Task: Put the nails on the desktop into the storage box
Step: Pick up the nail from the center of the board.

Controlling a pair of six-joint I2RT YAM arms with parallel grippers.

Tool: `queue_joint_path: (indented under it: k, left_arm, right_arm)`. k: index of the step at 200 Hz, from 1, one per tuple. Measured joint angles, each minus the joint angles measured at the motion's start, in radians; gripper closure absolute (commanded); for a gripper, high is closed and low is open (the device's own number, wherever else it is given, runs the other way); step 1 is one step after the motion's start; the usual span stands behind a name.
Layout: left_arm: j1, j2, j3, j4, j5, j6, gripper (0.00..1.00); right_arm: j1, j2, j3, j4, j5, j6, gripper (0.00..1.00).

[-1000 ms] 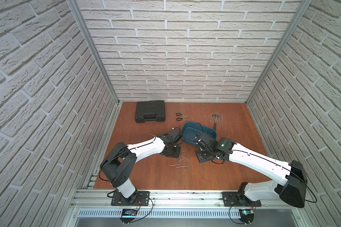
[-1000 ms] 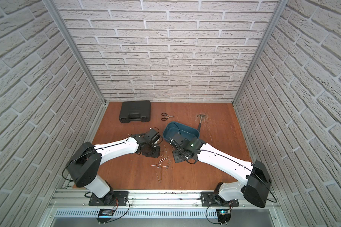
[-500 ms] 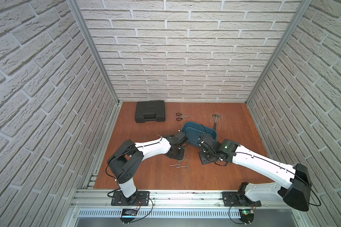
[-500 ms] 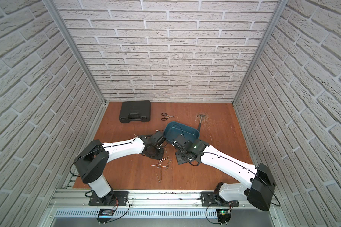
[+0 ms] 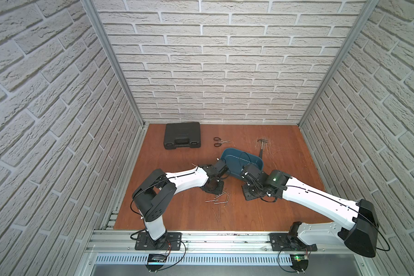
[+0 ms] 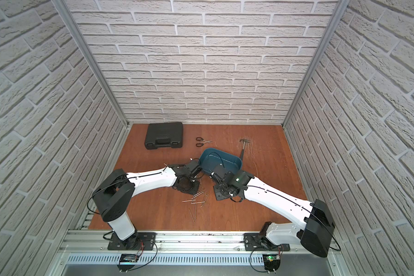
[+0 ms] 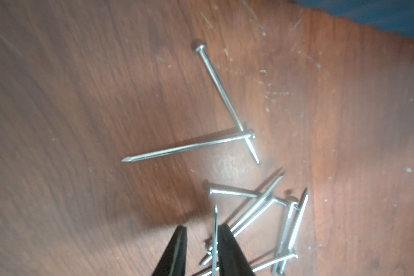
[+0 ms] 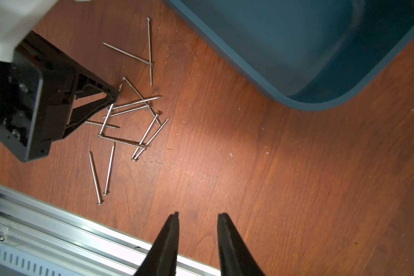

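Twelve or so nails (image 8: 129,119) lay scattered on the desktop (image 5: 177,215), near the middle and a little toward the near edge, between the two arms. In both top views they showed as a loose heap (image 5: 219,199) (image 6: 196,199), several crossing one another, with two more lying apart on the near side. The storage box (image 5: 232,160) sat on the desktop just beyond them, turned at an angle, its near wall close to both wrists.

The left gripper (image 7: 202,227) was down over the left edge of the heap. Its jaws stood apart, and one nail (image 7: 215,239) ran up between them, close against one finger; whether that nail was pinched could not be told. The right wrist view showed the same fingertips (image 8: 114,94) among the nails.

The right gripper (image 8: 198,214) hung over bare wood to the right of the heap, its jaws parted with nothing between them.

Along the far side lay a black case (image 5: 182,138), scissors (image 5: 219,142) and a hammer (image 5: 262,147).
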Motion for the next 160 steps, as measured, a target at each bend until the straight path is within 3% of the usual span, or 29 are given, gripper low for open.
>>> queue_joint_path:
  k: [160]
  left_arm:
    - [-0.008,0.048,0.026,-0.005,0.009,0.003,0.81]
  right_arm:
    - [0.0,0.0,-0.012,0.008,-0.003,0.001,0.69]
